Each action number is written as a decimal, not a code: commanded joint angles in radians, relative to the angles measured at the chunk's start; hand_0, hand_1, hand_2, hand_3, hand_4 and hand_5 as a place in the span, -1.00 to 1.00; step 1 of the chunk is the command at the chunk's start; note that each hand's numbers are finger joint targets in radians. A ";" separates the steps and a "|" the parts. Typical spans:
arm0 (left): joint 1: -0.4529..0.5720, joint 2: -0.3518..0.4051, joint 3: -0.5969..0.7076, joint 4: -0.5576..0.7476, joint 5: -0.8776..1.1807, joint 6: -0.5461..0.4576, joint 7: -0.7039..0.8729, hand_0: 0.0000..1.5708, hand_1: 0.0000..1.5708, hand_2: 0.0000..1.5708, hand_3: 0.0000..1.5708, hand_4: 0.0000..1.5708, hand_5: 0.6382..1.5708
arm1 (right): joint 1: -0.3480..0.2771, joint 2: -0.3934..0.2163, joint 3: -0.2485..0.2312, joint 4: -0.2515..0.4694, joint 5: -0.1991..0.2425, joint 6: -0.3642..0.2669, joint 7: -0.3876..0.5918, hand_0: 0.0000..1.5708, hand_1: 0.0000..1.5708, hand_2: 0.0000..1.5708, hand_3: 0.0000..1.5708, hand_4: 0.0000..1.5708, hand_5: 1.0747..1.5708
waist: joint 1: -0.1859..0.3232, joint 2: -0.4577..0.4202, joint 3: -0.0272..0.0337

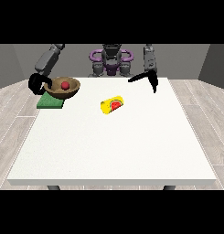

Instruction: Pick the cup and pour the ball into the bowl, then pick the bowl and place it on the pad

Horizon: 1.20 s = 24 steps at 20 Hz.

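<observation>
A brown bowl (64,90) with a red ball (65,85) inside it is above the green pad (50,102) at the table's far left, tilted a little. The hand at the view's left (37,83) has its fingers curled round the bowl's left rim. A yellow cup (112,104) with a red mark lies on its side near the table's middle. The hand at the view's right (148,77) hangs above the far right part of the table, its fingers straight, holding nothing.
The white table (113,151) stretches wide towards the camera. The robot's torso (111,61) stands behind the far edge. Wooden floor surrounds the table.
</observation>
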 commanded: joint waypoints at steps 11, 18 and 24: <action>0.002 -0.012 -0.102 -0.333 -0.061 0.016 0.115 -1.00 -1.00 -1.00 -1.00 -1.00 0.98 | -0.060 -0.237 -0.083 0.224 0.027 0.117 -0.264 1.00 1.00 1.00 -1.00 0.32 0.99 | 0.049 0.229 0.0011; 0.030 -0.004 -0.099 -0.430 -0.083 0.035 0.172 -1.00 -1.00 -1.00 -1.00 -1.00 0.98 | -0.110 -0.261 -0.104 0.277 0.005 0.165 -0.258 1.00 1.00 1.00 -0.73 0.28 1.00 | 0.024 0.229 0.0004; 0.093 -0.037 -0.134 -0.452 -0.075 0.021 0.192 -1.00 -1.00 -1.00 -1.00 -1.00 0.99 | -0.129 -0.325 -0.113 0.314 -0.012 0.207 -0.150 1.00 1.00 1.00 -0.67 -0.06 1.00 | 0.019 0.180 -0.0002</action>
